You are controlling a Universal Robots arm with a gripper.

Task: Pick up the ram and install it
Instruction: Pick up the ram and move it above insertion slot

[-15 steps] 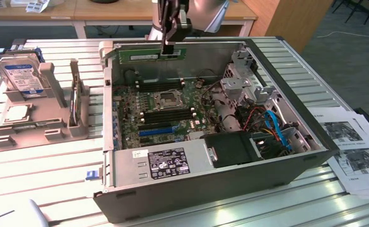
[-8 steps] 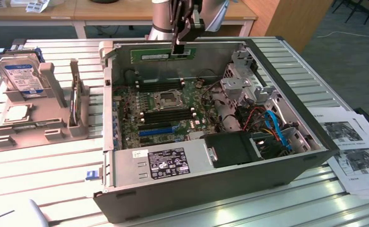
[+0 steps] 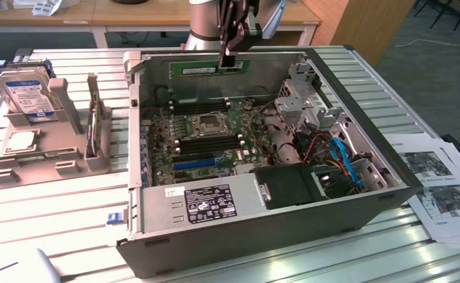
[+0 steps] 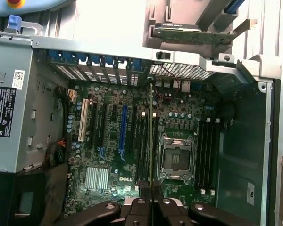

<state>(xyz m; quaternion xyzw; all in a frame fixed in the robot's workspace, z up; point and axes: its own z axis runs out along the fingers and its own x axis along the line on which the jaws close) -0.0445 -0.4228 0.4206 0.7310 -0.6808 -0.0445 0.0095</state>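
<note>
A long green ram (image 3: 210, 68) hangs level above the far side of the open computer case (image 3: 387, 200), with my gripper (image 3: 230, 59) shut on its upper edge near its right end in the exterior view. From the wrist camera the ram (image 4: 151, 136) is edge-on, a thin line running out from between the black fingers (image 4: 140, 209). It lines up over the black memory slots (image 4: 142, 141) beside the CPU socket (image 4: 174, 157). Those slots (image 3: 214, 141) and the socket (image 3: 211, 122) lie well below the stick on the motherboard (image 3: 245, 154).
A blue slot (image 3: 194, 162) sits nearer the case front. The power supply (image 3: 206, 200), drive cage (image 3: 308, 100) and coloured cables (image 3: 340, 159) crowd the case. A blue-labelled hard drive (image 3: 27, 94) stands in a grey holder at the exterior view's left; papers (image 3: 442, 188) lie at its right.
</note>
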